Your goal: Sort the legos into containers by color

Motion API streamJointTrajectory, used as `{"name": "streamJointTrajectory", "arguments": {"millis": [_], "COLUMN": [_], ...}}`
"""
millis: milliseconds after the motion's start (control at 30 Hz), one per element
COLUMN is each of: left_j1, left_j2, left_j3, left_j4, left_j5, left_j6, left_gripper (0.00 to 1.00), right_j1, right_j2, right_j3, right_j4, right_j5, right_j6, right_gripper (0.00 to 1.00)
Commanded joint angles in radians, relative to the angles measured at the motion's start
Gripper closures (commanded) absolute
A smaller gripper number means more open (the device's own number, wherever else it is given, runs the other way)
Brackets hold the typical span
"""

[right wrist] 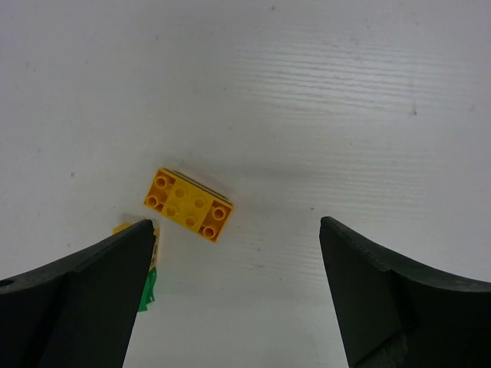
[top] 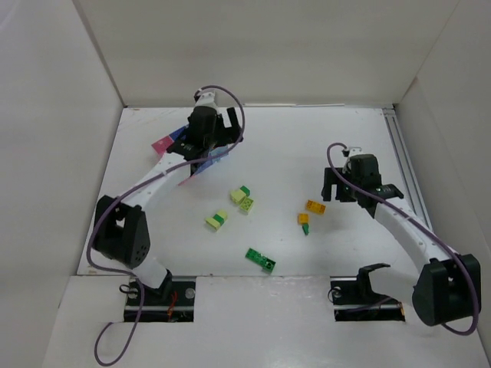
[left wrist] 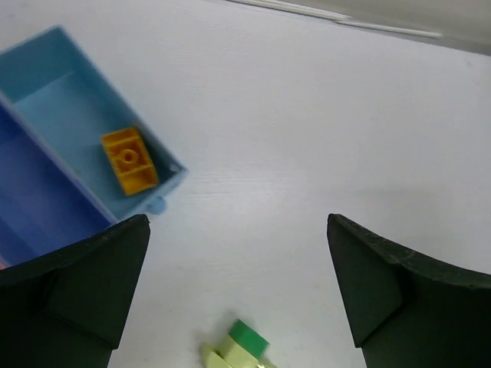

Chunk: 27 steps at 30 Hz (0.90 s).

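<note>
In the left wrist view an orange-yellow lego (left wrist: 129,159) lies in a light blue container (left wrist: 65,107). My left gripper (left wrist: 238,222) is open above bare table just right of that container, nothing between its fingers. A pale yellow-with-green lego (left wrist: 239,346) lies below it. From above, the left gripper (top: 226,133) hangs over the pink (top: 162,142) and blue containers (top: 182,135). My right gripper (right wrist: 236,222) is open, with an orange-yellow lego (right wrist: 188,204) just ahead of its left finger and a small orange-and-green lego (right wrist: 149,284) partly hidden behind that finger.
Loose on the table lie a lime and pale yellow cluster (top: 244,198), a pale yellow-with-green lego (top: 217,221), a dark green lego (top: 261,259), an orange one (top: 315,206) and a small orange-and-green piece (top: 304,222). White walls enclose the table (top: 307,138).
</note>
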Motion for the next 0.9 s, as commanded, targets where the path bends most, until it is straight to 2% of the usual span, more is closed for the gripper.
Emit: {"name": "streamJointTrajectory", "arguments": {"millis": [0,33,100,200,233,267,333,467,567,700,733,867], "left_j1": [-0.092,-0.111,-0.151,-0.174,-0.183,-0.183,-0.192,-0.192,-0.192,-0.192,-0.192,-0.192], "left_j2": [-0.117,-0.152,-0.181,-0.215,-0.227,-0.238,-0.250,-0.273,-0.273,-0.273,-0.273,-0.264], "left_j3": [-0.081,-0.102,-0.170,-0.233,-0.242,-0.251,-0.277,-0.313,-0.313,-0.313,-0.313,-0.313], "left_j4": [0.047,0.047,0.047,0.036,0.036,0.024,0.010,0.010,0.010,0.001,0.001,0.001], "left_j5": [0.105,0.134,0.144,0.168,0.168,0.168,0.153,0.144,0.144,0.135,0.124,0.115], "left_j6": [0.062,0.073,0.073,0.073,0.061,0.050,0.038,0.028,0.037,0.038,0.038,0.047], "left_gripper": [0.00,0.00,0.00,0.00,0.00,0.00,0.00,0.00,0.00,0.00,0.00,0.00], "right_j1": [0.059,0.076,0.102,0.178,0.200,0.214,0.240,0.266,0.301,0.326,0.335,0.317], "right_j2": [0.029,0.042,0.078,0.138,0.189,0.219,0.285,0.319,0.347,0.439,0.468,0.503], "right_j3": [0.036,0.047,0.076,0.153,0.170,0.188,0.211,0.197,0.266,0.394,0.408,0.435], "right_j4": [0.014,-0.001,0.018,0.032,-0.004,-0.032,-0.064,-0.052,-0.083,-0.257,-0.274,-0.307], "right_j5": [-0.072,-0.017,-0.052,-0.032,-0.005,0.085,0.129,0.082,0.071,0.255,0.340,0.333], "right_j6": [-0.164,-0.175,-0.221,-0.221,-0.212,-0.188,-0.149,-0.209,-0.244,-0.272,-0.272,-0.321], "right_gripper": [0.06,0.06,0.01,0.01,0.01,0.01,0.01,0.01,0.01,0.01,0.02,0.07]}}
